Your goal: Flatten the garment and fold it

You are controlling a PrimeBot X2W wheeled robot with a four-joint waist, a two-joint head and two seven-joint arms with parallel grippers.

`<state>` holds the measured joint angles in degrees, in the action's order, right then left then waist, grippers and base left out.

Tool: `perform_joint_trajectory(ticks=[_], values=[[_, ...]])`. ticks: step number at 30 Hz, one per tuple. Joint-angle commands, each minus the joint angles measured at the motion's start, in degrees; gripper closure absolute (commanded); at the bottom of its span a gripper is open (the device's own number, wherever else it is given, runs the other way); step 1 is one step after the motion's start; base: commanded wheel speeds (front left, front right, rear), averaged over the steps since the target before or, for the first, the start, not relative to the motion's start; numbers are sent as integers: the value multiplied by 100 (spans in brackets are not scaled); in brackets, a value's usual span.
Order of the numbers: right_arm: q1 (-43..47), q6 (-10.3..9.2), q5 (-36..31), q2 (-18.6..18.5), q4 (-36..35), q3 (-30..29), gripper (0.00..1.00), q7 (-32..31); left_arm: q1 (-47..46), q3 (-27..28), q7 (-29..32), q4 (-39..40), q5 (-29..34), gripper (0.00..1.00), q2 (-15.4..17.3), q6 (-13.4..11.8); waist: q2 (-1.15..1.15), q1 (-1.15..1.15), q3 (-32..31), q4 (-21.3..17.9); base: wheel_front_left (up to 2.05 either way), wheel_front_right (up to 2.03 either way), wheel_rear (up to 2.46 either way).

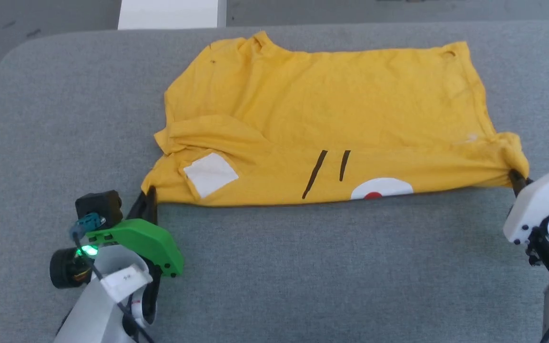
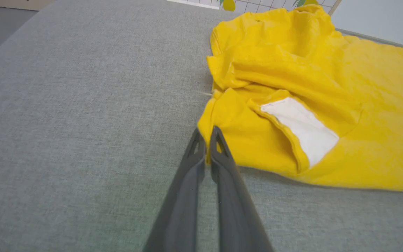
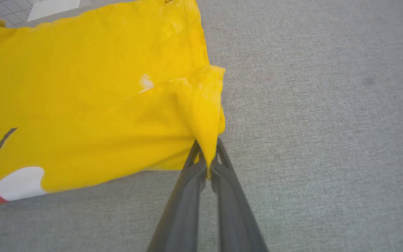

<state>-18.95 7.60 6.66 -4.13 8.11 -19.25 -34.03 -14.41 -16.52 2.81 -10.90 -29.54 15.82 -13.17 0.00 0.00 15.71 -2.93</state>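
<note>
"What's lying on that big grey fabric-covered table (image 1: 303, 267)?"

"A bright yellow short-sleeved T-shirt (image 1: 322, 109). It's spread sideways across the far half, creased, with its near edge drawn fairly straight between the two arms."

"So both arms have hold of it?"

"Yes. The left gripper (image 2: 206, 140), beyond the green wrist housing (image 1: 146, 240), has its two dark fingers pinched together on the near left corner, just below the bunched sleeve. The right gripper (image 3: 206, 157) is closed just as tightly on the near right corner, with a peak of yellow cloth squeezed between its fingers."

"Any print showing?"

"Along the near strip, yes. There's a square white patch (image 1: 210, 174) on the sleeve, then two black slanted strokes (image 1: 329, 169). A white half-oval with a red dot (image 1: 381, 188) sits right at the edge."
</note>
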Motion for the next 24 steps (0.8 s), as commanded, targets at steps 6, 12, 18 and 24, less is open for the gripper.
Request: perform_joint_trajectory(ticks=[6, 12, 18, 24], values=[[797, -11, 239, 34, -694, -109, 100, 116, 589, -51, 133, 617, 265, 100, 317, -301, 0, 0, -461, -34, 0, 0, 0], [1689, -11, 316, 90, -1350, -284, 100, -388, 1438, -175, 919, 1295, 259, 100, 545, -664, 0, 0, -582, -28, 0, 0, 0], [2315, -11, 491, 121, -1337, -482, 100, -733, 2007, -295, 1425, 1530, 27, 100, 562, -764, 0, 0, -569, 7, 0, 0, 0], [2411, -11, 576, 123, -475, -450, 100, -520, 2017, -436, 1516, 1108, -130, 100, 529, -537, 0, 0, -478, 9, 0, 0, 0]])
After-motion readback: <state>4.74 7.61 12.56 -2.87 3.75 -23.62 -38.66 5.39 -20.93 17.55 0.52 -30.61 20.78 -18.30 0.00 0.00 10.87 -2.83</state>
